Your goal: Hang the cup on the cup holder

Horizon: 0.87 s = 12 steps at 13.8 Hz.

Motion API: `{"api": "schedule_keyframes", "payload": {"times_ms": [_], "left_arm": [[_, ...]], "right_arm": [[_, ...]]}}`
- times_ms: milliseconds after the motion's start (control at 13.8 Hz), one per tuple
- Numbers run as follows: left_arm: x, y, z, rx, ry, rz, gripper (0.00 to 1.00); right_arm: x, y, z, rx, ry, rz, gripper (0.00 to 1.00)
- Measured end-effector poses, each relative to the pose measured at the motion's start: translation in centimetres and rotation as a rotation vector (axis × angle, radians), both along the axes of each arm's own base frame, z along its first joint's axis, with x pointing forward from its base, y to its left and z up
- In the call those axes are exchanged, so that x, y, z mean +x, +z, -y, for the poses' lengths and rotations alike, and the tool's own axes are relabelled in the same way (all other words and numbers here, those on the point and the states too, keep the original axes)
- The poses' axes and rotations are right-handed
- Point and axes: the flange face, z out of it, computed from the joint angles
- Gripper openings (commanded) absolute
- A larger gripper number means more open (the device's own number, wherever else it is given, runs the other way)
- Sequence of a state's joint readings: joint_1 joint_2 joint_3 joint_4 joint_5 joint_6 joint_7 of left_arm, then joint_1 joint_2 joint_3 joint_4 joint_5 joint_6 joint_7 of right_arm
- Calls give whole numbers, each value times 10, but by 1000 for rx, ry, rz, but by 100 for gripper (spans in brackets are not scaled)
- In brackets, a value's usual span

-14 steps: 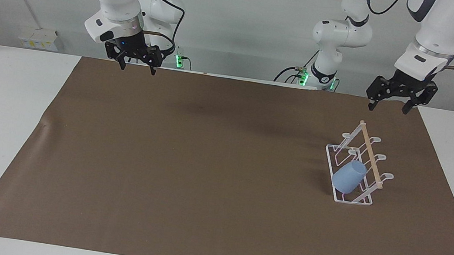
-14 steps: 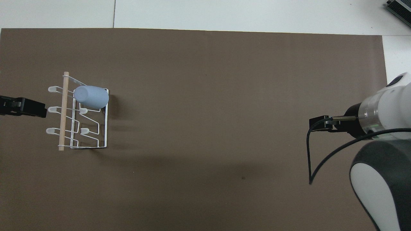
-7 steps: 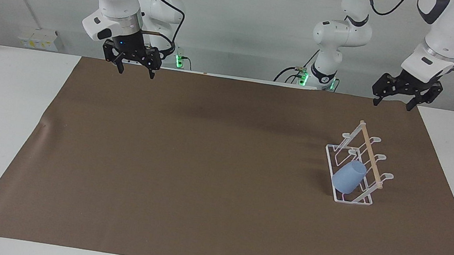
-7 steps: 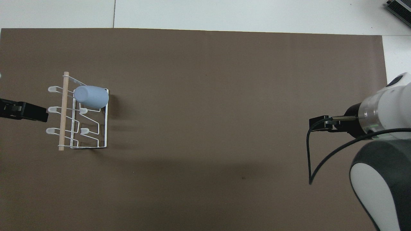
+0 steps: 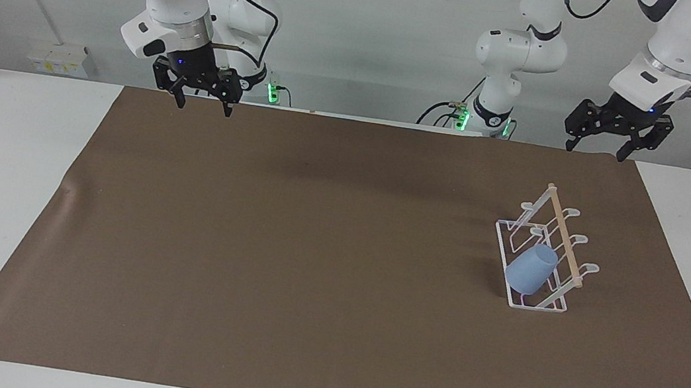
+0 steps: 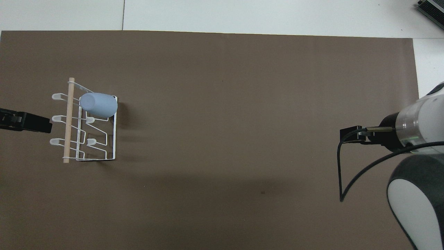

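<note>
The cup (image 5: 530,270) already sits mouth-down over one of the slanted pegs of the cup holder (image 5: 510,289), its closed base tipped up and toward the left arm's end of the counter (image 5: 1,175). Its long axis runs along the peg, slanting across the rack's width, at right angles to the wooden dowel (image 5: 565,236) on top. It hangs on the peg at the rack's end farthest from the robots.

The left tool (image 5: 593,150) hangs in the air over the robots' edge of the brown mat (image 5: 283,259), its fingers spread and holding nothing. From that tool the cup lies down and toward the right arm's side, with the dowel and the rest of the rack between them. The left arm is clearly the nearer one; in the overhead view only a dark part of its tool (image 6: 26,120) shows, over the mat just beside the peg tips on the dowel side.

The right tool (image 5: 202,105) waits over the mat's edge near its own arm's base, fingers likewise spread and empty, well apart from the rack with a broad stretch of bare mat between.

Judging by how things lie, the hanging looks done and nothing more than keeping clear is called for. There is open room all round: the rack stands inside the mat, with free mat on every side, and both tools are high above it.
</note>
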<state>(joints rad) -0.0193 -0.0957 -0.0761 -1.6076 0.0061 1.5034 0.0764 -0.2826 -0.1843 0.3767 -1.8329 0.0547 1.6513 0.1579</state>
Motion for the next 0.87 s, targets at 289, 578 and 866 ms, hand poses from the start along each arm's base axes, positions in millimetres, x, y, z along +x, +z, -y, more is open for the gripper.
{"api": "schedule_keyframes", "payload": {"times_ms": [289,578,866], "left_arm": [[-1,-5,2,-1,-5,-11,100],[-3,-6,4,-1,-9,-12,100],[-3,-9,4,-1,-10,-14,100]], "right_arm": [[0,3,4,0,-7,6,100],[0,4,7,1,-14,8,100],[0,4,9,1,-17,9,100]]}}
